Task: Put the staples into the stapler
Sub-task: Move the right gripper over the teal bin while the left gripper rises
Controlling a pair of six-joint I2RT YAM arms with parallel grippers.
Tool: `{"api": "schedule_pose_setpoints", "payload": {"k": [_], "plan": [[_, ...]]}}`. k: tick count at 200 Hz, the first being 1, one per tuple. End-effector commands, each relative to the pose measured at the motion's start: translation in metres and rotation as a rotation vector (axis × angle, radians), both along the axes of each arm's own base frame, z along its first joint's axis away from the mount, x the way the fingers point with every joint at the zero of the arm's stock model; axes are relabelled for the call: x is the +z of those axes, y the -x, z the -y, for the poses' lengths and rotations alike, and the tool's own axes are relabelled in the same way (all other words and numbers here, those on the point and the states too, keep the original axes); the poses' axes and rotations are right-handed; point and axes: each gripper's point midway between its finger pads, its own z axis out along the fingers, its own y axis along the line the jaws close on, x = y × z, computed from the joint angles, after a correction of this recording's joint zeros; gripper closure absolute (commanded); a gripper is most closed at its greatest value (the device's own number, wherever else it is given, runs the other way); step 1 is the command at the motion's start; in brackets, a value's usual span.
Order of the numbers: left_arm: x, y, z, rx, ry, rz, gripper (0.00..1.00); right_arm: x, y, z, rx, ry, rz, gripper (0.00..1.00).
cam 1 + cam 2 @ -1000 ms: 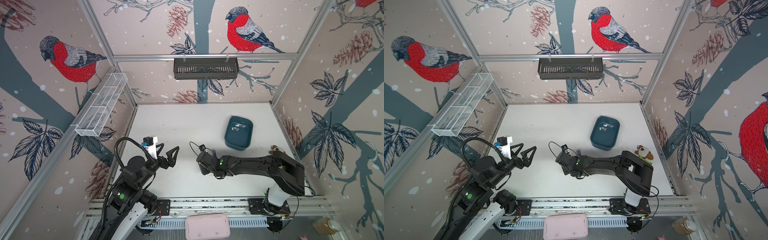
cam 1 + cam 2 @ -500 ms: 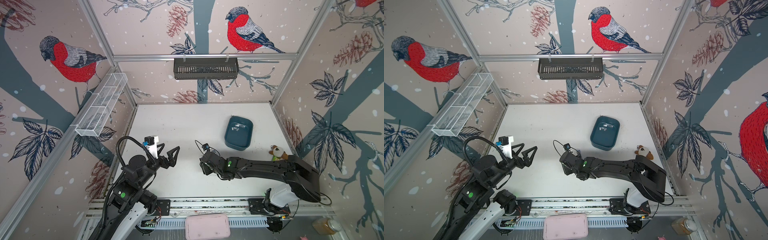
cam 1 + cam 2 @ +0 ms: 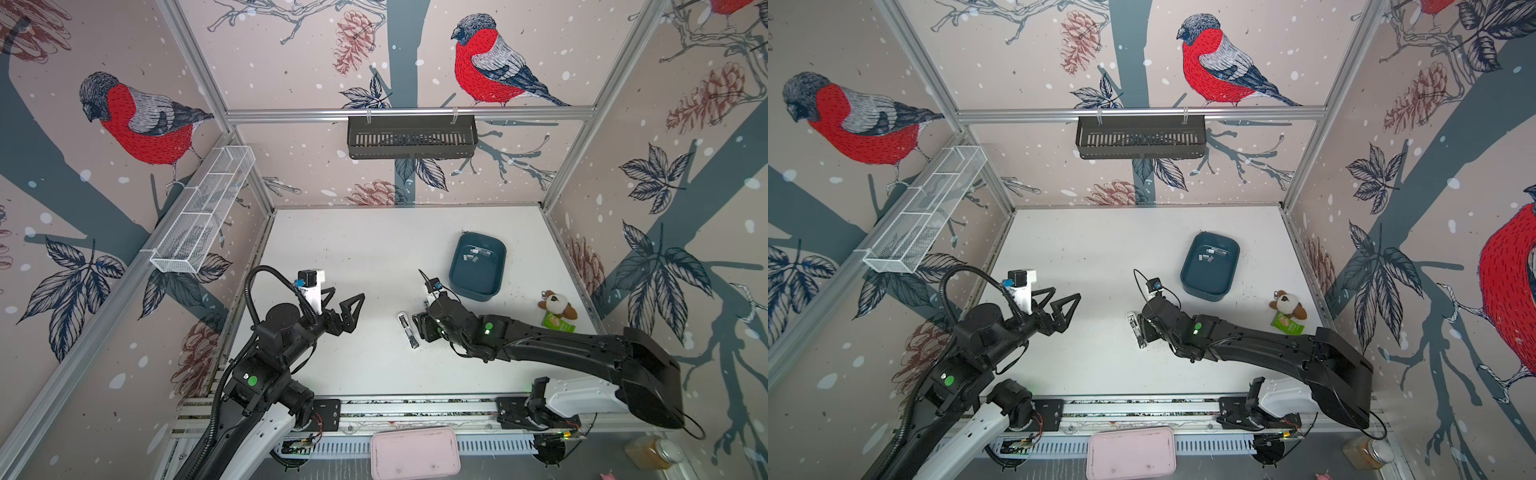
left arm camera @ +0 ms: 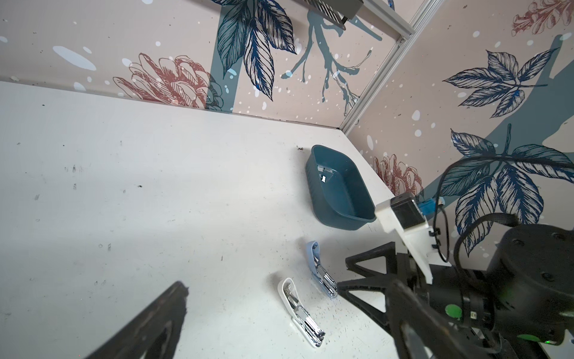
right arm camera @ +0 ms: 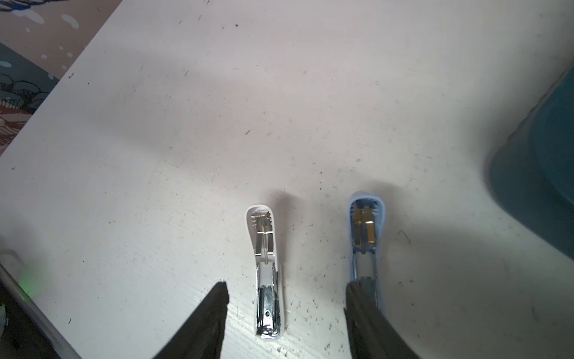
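Your right gripper [image 5: 285,286], jaws apart, empty, straddles flat-opened white plastic stapler [image 5: 266,273], channel up for loading | left gripper [image 3: 347,294] spread wide, empty

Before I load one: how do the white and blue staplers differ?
White stapler: white shell; blue stapler: pale blue, nearer the bin. In the right wrist view, white stapler shows between the fingers of the right gripper; one finger covers blue stapler's end. Both lie open, side by side.

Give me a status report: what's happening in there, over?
Left gripper open, empty. Right gripper open over white stapler, nothing held. Staples in teal bin, not loaded. Blue stapler crowds one finger.
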Motion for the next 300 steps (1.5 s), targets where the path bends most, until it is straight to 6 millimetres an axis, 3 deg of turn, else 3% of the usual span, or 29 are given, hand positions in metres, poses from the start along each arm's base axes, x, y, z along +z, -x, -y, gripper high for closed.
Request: {"api": "schedule_pose_setpoints", "payload": {"k": [1,55,93,167,219,251,300], "plan": [[0.009,-0.004,0.005,-0.025,-0.004,0.033,0.01,0.012,-0.01,0.015,-0.052,-0.033,0.045,0.39],[-0.003,-0.021,0.026,-0.09,-0.042,-0.028,0.01,0.032,-0.029,0.058,-0.136,-0.05,0.119,0.39],[0.013,-0.038,0.052,-0.191,-0.055,0.012,0.01,0.047,-0.047,0.087,-0.185,-0.049,0.165,0.4],[0.021,-0.068,0.103,-0.41,-0.08,0.06,0.01,0.063,-0.08,0.135,-0.285,-0.061,0.159,0.44],[0.033,-0.075,0.13,-0.569,-0.093,0.082,0.01,0.056,-0.094,0.15,-0.367,-0.07,0.071,0.55],[0.027,-0.074,0.138,-0.624,-0.076,0.072,0.01,0.059,-0.102,0.16,-0.445,-0.085,0.088,0.64],[0.02,-0.067,0.143,-0.659,-0.006,0.033,0.01,0.063,-0.11,0.17,-0.495,-0.078,0.113,0.64]]}}
